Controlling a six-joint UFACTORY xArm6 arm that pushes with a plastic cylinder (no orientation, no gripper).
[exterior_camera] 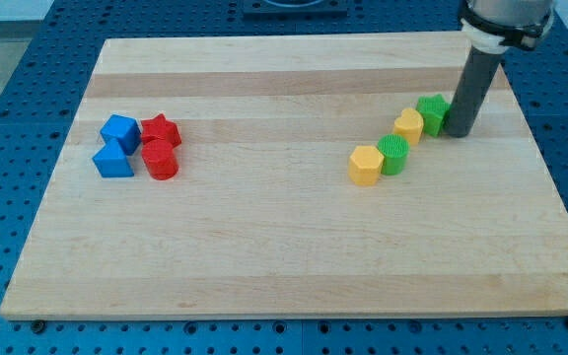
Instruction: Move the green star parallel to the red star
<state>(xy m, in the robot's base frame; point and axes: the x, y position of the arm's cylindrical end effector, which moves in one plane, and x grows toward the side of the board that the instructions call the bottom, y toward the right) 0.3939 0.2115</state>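
Observation:
The green star (431,112) lies at the view's right on the wooden board (294,256), at the upper end of a diagonal row of blocks. My tip (459,132) stands right against the green star's right side. The red star (161,129) lies far off at the view's left, in a cluster with other blocks.
A yellow block (409,126), a green cylinder (393,155) and a yellow hexagon block (365,165) run down-left from the green star. A red cylinder (160,159), a blue cube (119,131) and a blue triangular block (112,160) sit by the red star.

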